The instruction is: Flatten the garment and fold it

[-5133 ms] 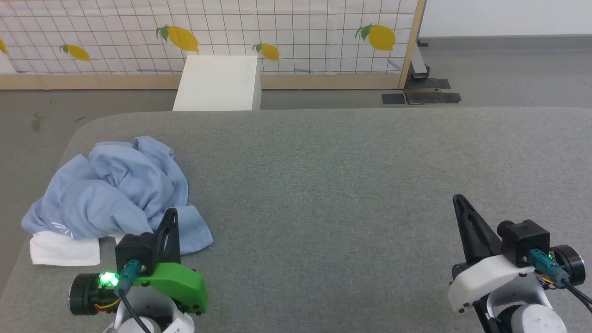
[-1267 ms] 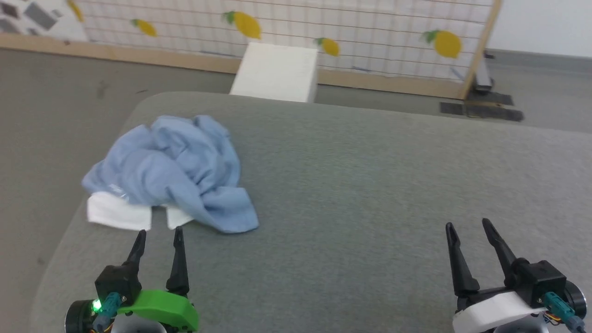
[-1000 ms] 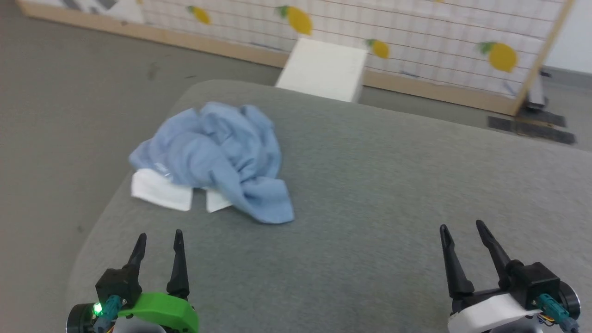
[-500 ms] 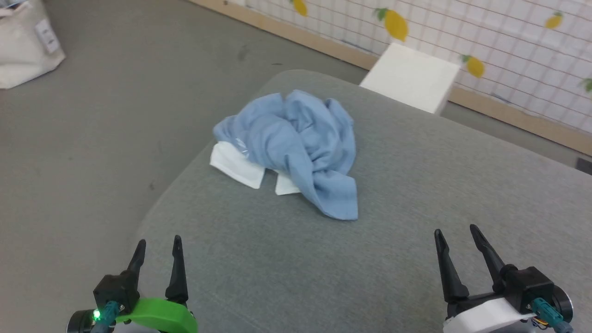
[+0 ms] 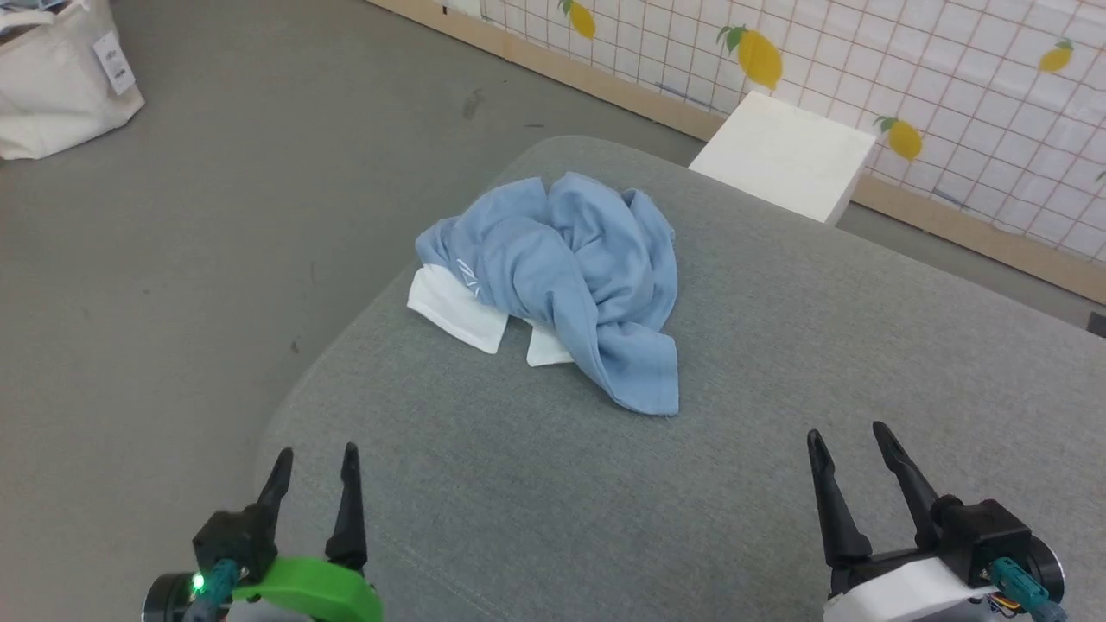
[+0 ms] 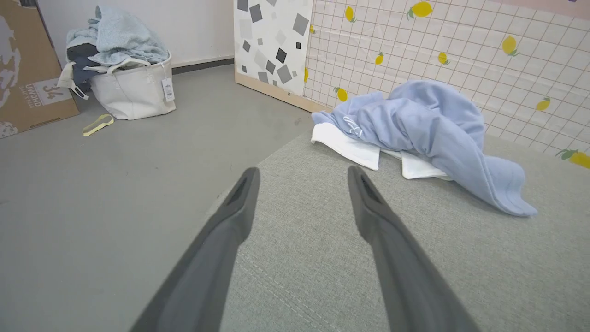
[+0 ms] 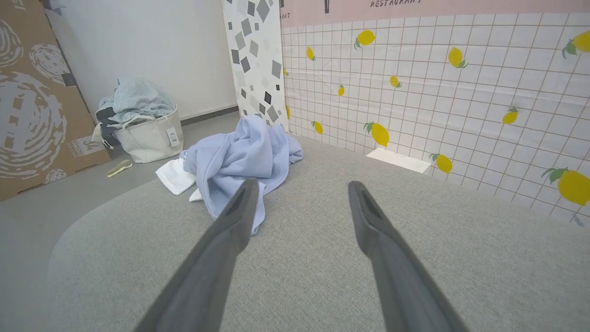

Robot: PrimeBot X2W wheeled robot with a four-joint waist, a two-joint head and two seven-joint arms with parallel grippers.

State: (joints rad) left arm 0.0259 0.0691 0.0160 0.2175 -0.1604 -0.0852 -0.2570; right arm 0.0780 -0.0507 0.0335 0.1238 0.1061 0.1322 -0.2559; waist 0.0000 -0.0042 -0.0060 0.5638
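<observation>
The light blue garment (image 5: pixel 570 268) lies crumpled in a heap near the rounded far-left corner of the grey surface (image 5: pixel 778 363). White fabric (image 5: pixel 454 307) sticks out from under its near-left side, and a small white mark (image 5: pixel 467 270) shows on the blue cloth. The left wrist view has the garment (image 6: pixel 428 129) ahead and to the right; the right wrist view has the garment (image 7: pixel 244 157) ahead and to the left. My left gripper (image 5: pixel 315 458) hangs open at the lower left, well short of the heap. My right gripper (image 5: pixel 847 436) is open at the lower right, nothing between its fingers.
A white box (image 5: pixel 782 155) stands on the floor behind the surface, against a lemon-patterned grid panel (image 5: pixel 950 78). A white bag of clothes (image 6: pixel 126 78) and a cardboard sheet (image 6: pixel 27 69) stand on the grey floor to the left. The surface edge drops off at left.
The head camera has turned left, so the garment now sits near the picture's middle. Both grippers went from shut to open, with two spread fingers. The garment itself has not moved.
</observation>
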